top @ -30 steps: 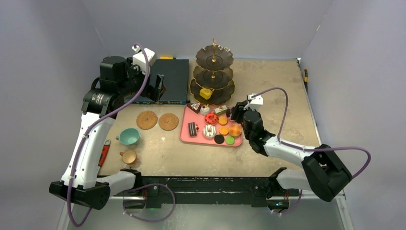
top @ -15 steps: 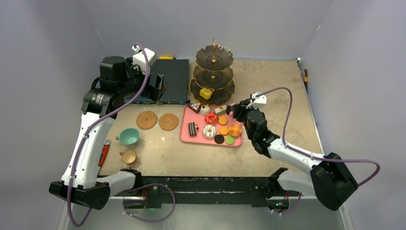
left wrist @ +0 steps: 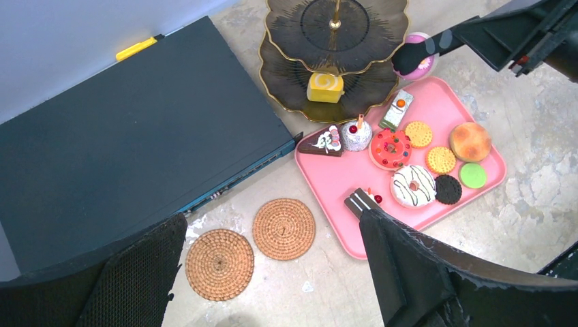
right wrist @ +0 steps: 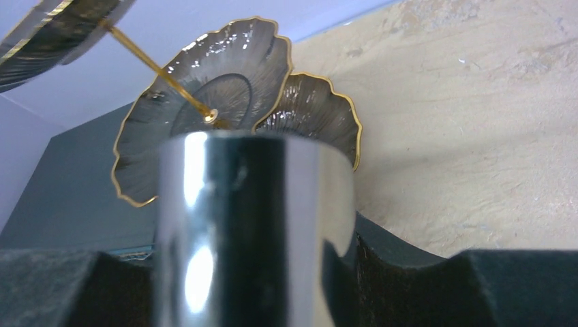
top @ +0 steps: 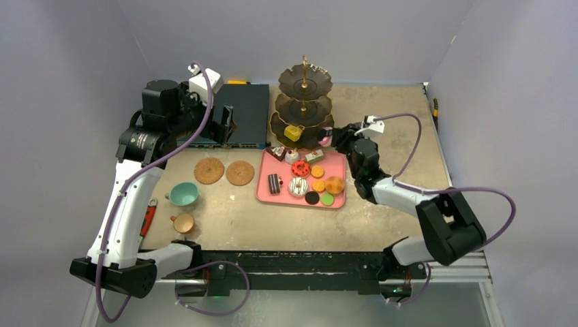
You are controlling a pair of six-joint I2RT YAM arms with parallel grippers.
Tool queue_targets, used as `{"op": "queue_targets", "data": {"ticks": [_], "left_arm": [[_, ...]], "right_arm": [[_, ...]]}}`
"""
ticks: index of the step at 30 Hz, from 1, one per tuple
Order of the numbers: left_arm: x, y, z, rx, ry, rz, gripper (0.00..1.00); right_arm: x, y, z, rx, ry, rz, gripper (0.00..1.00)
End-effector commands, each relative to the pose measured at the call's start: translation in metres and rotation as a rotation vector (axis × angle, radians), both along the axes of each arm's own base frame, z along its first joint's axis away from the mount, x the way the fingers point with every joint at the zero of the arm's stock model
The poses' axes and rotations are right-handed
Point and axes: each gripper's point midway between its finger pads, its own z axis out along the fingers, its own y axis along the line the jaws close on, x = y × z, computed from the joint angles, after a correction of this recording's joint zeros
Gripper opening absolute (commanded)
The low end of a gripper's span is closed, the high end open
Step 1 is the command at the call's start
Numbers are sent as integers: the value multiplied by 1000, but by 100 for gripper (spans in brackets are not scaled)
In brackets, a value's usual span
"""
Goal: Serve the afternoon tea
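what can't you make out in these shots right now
1. Pink cake in the right tool: left wrist view, a finger crosses it; right wrist view, only a shiny silver cylinder fills the foreground.
2. Whether that cake touches the stand: too small in the top view.
3. Inside the teal cup and tan cup: top view only, too small.
4. Red-handled item: top view, the left arm covers part.

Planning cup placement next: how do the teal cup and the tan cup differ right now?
The teal cup is larger than the tan cup. The teal cup sits nearer the coasters; the tan cup sits nearer the table's near edge. Both stand upright on the table, off the coasters.
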Motion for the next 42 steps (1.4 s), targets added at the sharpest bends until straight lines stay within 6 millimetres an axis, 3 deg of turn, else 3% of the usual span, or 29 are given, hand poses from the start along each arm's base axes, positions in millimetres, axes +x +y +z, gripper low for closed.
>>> {"op": "queue_targets", "data": {"ticks": [1, 14, 22, 28, 35, 38, 42], "left_arm": [[-3, 0, 21, -10, -62, -14, 99], [-4, 0, 21, -7, -62, -14, 99], [-6, 1, 23, -3, -68, -16, 99], [-7, 0, 24, -8, -67, -24, 99], [-7, 0, 24, -5, -67, -25, 99], [-7, 0, 24, -5, -68, -26, 99], [-7, 0, 24, -4, -67, -26, 99]], "right_arm": [[23, 14, 33, 145, -106, 26, 41], [47, 27, 10, 190, -114, 26, 44], [52, 20, 7, 158, -119, -14, 60], [42, 14, 8, 142, -115, -15, 64], [16, 1, 26, 111, -141, -4, 63], [-1, -4, 24, 93, -118, 12, 63], [-21, -10, 6, 75, -70, 21, 63]]}}
